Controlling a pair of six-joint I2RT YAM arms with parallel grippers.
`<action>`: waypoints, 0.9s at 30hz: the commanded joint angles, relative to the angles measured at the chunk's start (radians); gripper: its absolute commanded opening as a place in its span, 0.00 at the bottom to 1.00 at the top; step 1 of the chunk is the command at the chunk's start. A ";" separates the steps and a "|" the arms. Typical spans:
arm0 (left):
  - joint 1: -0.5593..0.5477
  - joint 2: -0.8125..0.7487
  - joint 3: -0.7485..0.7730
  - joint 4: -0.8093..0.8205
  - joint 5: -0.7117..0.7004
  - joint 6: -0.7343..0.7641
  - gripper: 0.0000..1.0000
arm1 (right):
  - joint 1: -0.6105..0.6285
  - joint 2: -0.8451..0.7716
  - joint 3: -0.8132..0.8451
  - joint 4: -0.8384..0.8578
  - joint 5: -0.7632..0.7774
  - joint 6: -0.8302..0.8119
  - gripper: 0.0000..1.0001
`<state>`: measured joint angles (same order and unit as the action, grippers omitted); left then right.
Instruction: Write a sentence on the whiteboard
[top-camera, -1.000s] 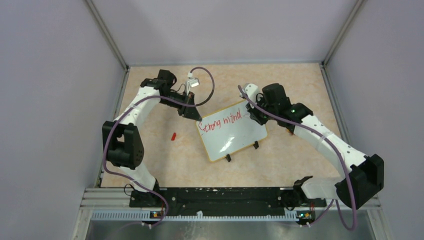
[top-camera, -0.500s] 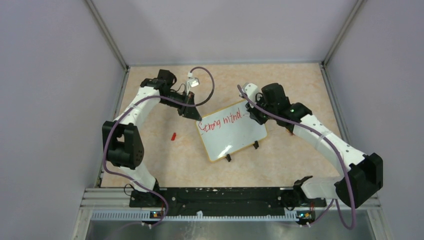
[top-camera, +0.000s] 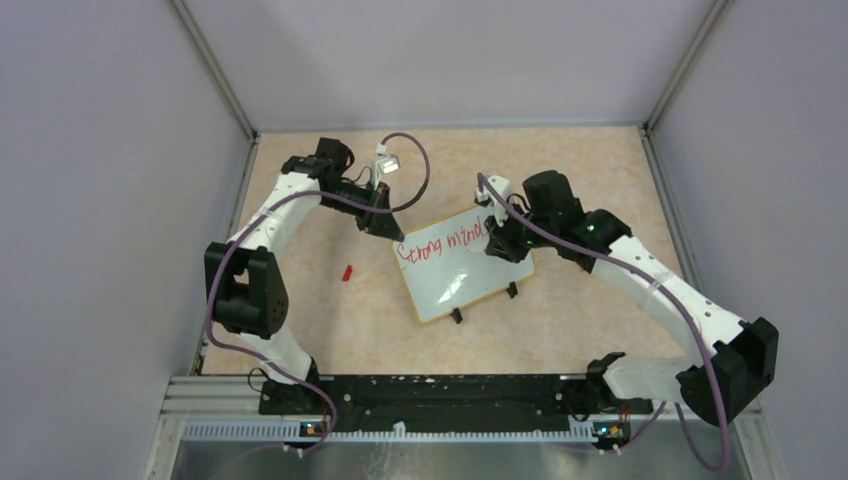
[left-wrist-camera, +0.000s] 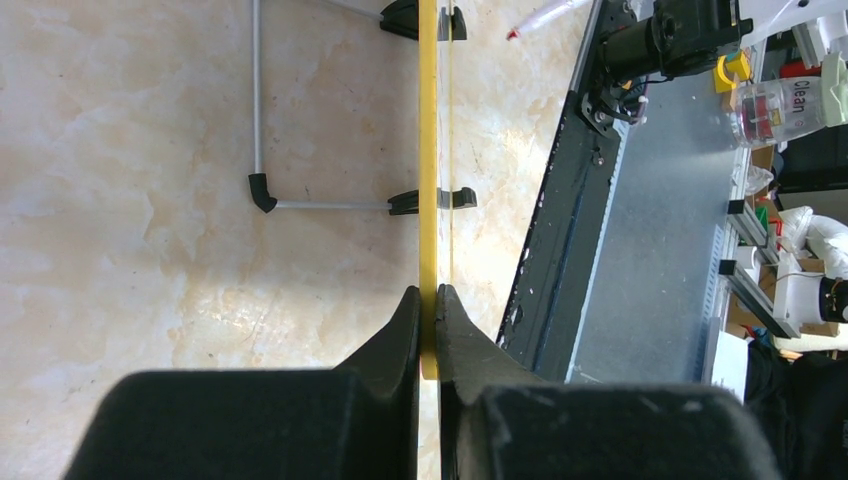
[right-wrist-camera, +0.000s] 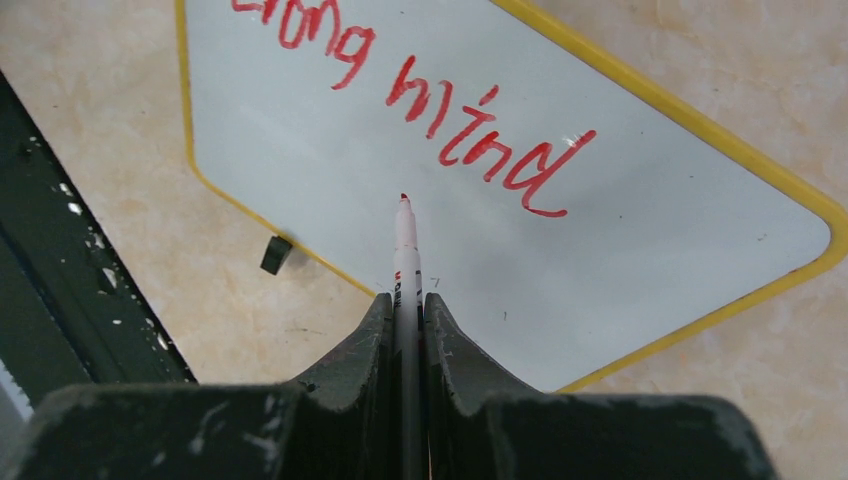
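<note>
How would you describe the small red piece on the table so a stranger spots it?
Find the yellow-rimmed whiteboard mid-table. Left of it, on bare tabletop, lies a small red piece. Unlike the red writing, it sits off the board, touching nothing.

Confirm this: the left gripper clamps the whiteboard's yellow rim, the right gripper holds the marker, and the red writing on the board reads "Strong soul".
Only the words are wrong. The red writing reads "Strong mind", as the top external view shows; no "soul" is on the whiteboard. The left gripper does clamp the yellow rim, and the right gripper does hold the marker.
</note>
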<state>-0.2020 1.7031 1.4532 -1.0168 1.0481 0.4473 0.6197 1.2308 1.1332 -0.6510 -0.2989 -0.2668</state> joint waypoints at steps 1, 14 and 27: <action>-0.001 -0.022 0.035 0.002 0.005 0.021 0.17 | 0.019 -0.040 0.001 0.054 -0.101 0.034 0.00; 0.004 -0.087 -0.062 -0.006 0.015 0.036 0.41 | 0.106 -0.045 -0.112 0.201 -0.195 0.021 0.00; 0.003 -0.037 -0.059 0.015 0.027 0.020 0.18 | 0.181 -0.024 -0.189 0.393 -0.104 0.052 0.00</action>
<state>-0.2008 1.6581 1.3888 -1.0233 1.0431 0.4660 0.7704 1.2091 0.9638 -0.3702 -0.4316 -0.2268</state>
